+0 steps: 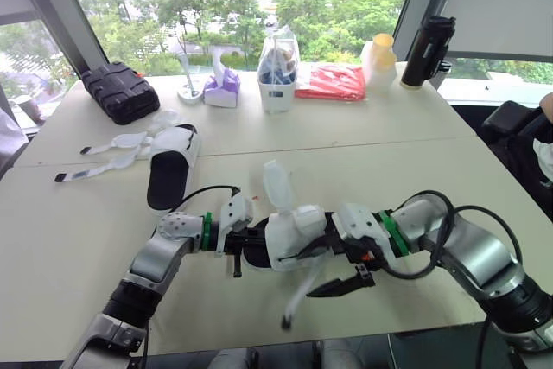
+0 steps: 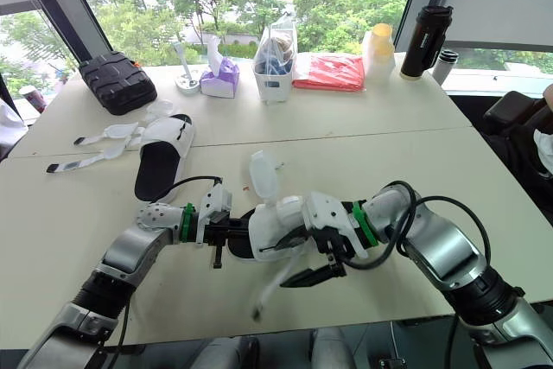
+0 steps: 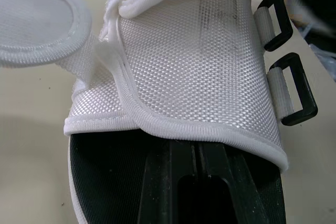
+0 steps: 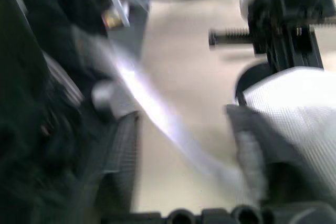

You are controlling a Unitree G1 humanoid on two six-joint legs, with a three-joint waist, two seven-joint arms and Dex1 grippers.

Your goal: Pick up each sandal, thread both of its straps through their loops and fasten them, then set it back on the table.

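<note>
A white mesh sandal (image 1: 289,235) with a black sole is held just above the table, in front of me. My left gripper (image 1: 251,244) is shut on its sole; in the left wrist view the fingers (image 3: 173,182) clamp the black sole under the mesh upper (image 3: 189,61). Two black loops (image 3: 294,85) sit empty on the side. One strap (image 1: 275,183) stands up and another (image 1: 298,300) hangs blurred. My right gripper (image 1: 333,287) is open beside the sandal, the hanging strap (image 4: 157,119) running between its fingers. The second sandal (image 1: 173,166) lies at the left, its straps (image 1: 112,149) spread out.
Along the far edge stand a black case (image 1: 121,91), a purple tissue box (image 1: 223,88), a white container (image 1: 278,71), a red packet (image 1: 333,82), a yellow-lidded jar (image 1: 380,58) and a black bottle (image 1: 428,49). The table's front edge (image 1: 346,334) is close below the grippers.
</note>
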